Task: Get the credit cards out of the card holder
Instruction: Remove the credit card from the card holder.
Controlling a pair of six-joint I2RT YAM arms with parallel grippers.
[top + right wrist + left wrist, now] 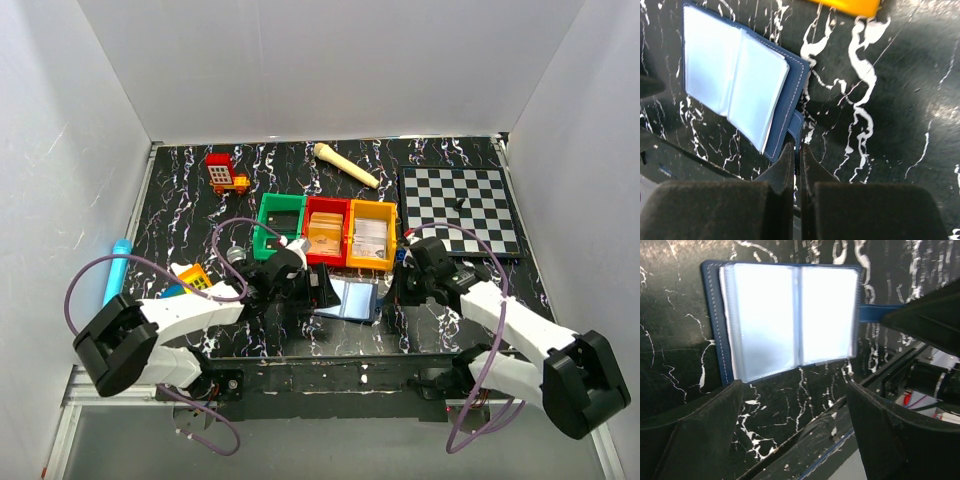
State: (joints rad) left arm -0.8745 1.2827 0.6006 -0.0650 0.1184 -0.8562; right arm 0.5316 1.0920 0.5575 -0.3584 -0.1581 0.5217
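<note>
The card holder lies open on the marbled table before the orange bin. My right gripper pinches its strap tab; my left gripper hangs spread above.

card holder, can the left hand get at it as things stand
Probably yes. The left hand is open and hangs just off the card holder, which lies spread open with nothing between them. The right hand is shut at its strap tab, on the other side.
</note>
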